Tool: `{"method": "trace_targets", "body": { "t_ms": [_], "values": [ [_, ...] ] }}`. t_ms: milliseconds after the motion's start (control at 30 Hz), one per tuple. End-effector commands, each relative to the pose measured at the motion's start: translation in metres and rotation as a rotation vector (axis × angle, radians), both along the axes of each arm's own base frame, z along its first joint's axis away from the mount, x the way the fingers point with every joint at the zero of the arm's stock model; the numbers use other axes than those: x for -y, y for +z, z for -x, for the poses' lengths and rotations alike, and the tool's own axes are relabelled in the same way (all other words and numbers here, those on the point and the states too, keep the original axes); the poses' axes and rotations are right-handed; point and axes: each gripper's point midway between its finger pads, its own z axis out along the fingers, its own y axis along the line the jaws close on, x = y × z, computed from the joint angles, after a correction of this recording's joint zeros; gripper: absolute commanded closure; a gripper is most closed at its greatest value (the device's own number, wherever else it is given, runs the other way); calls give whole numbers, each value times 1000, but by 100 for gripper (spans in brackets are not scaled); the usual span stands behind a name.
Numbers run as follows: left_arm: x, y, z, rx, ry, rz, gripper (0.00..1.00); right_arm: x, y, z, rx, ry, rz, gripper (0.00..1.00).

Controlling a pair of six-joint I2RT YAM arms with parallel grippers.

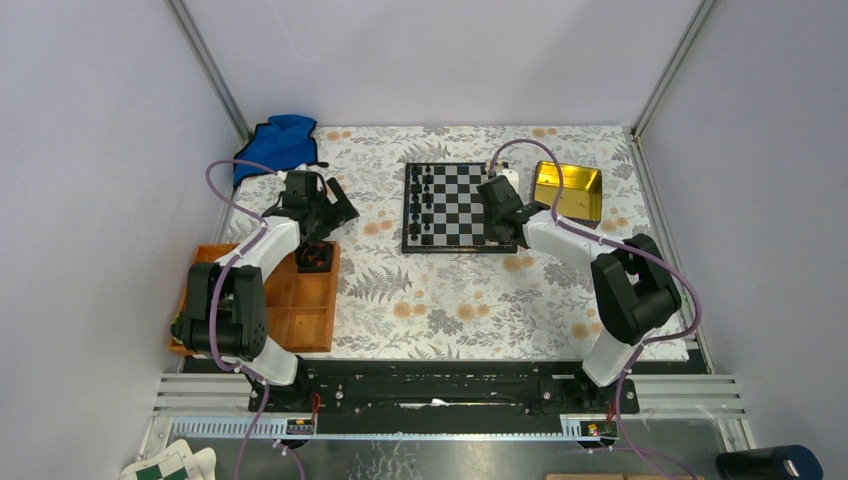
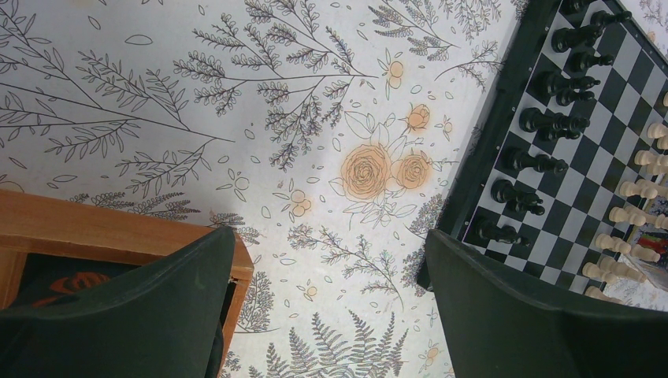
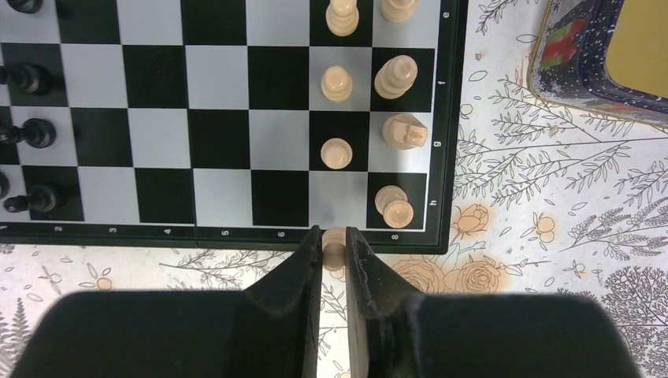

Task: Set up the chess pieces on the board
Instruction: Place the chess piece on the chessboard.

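The board [image 1: 460, 249] lies at the back centre of the flowered cloth. Black chess pieces [image 2: 543, 122] stand in two files on its left side, and pale ones [image 3: 337, 83] stand along its right side. My right gripper [image 3: 335, 236] is shut on a small pale chess piece [image 3: 334, 250] and hovers over the board's near rim [image 3: 236, 234], just below an empty light square. In the top view that gripper [image 1: 495, 195] sits over the board's right part. My left gripper [image 2: 329, 236] is wide open, holds nothing and hangs above bare cloth left of the board.
A wooden compartment tray [image 1: 300, 300] sits under the left arm; its corner [image 2: 94, 228] shows beside the left finger. A gold tin [image 1: 568, 190] stands right of the board. A blue cloth [image 1: 278, 140] is bunched at the back left corner.
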Motion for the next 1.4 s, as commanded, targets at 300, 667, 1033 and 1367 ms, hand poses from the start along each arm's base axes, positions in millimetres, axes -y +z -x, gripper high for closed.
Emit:
{"method": "trace_targets", "body": {
  "t_ms": [300, 667, 1033, 1367],
  "values": [
    [-2, 16, -16, 68, -5, -6, 1, -2, -3, -24, 25, -21, -20, 93],
    [-2, 14, -17, 64, -5, -4, 1, -5, -5, -31, 26, -16, -28, 92],
    [-2, 13, -17, 61, -4, -5, 1, -5, -14, -29, 7, -6, -30, 82],
    [-3, 13, -16, 63, -2, -6, 1, -5, 0, -30, 34, 6, -38, 69]
  ]
}}
